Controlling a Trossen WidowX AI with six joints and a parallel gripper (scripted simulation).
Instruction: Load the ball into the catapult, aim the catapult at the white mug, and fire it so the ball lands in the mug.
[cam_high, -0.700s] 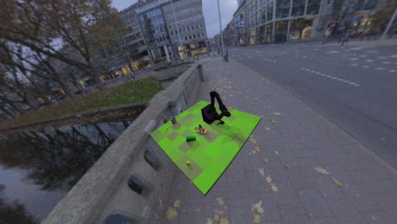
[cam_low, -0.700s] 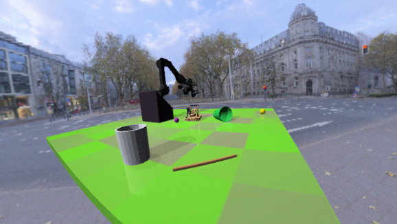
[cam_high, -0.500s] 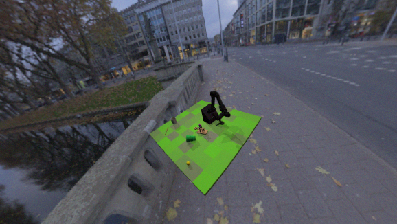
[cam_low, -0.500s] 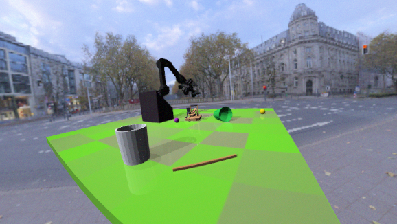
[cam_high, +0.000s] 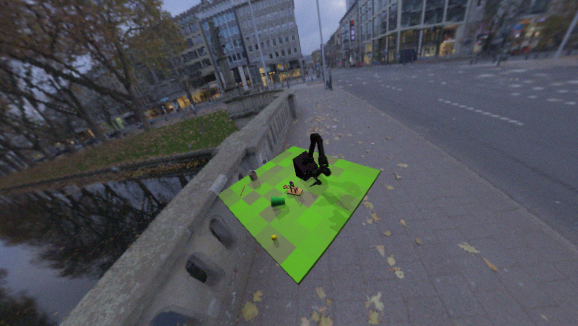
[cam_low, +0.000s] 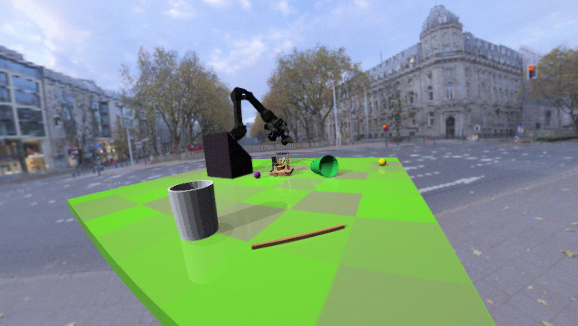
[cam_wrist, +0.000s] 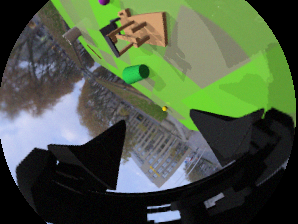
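My gripper (cam_high: 316, 183) (cam_low: 286, 142) (cam_wrist: 158, 117) is open and empty, above the mat and near the catapult. The small wooden catapult (cam_high: 295, 192) (cam_low: 283, 172) (cam_wrist: 156, 26) stands upright in front of the arm's base; no ball can be made out on it. A purple ball (cam_low: 257, 175) (cam_wrist: 103, 1) lies on the mat beside the catapult, on the base side in the exterior view. A yellow ball (cam_high: 274, 237) (cam_low: 382, 162) (cam_wrist: 164, 108) lies far off, near the mat's edge. The white mug (cam_high: 253, 175) (cam_low: 194, 210) (cam_wrist: 72, 34) stands upright, looking grey in the shade.
A green cup (cam_high: 278, 201) (cam_low: 319, 166) (cam_wrist: 132, 74) lies on its side near the catapult. A thin brown stick (cam_high: 242, 191) (cam_low: 300, 237) (cam_wrist: 93, 51) lies near the mug. The arm's dark base block (cam_high: 302, 166) (cam_low: 225, 156) stands on the checkered green mat (cam_high: 300, 267) (cam_low: 240, 295).
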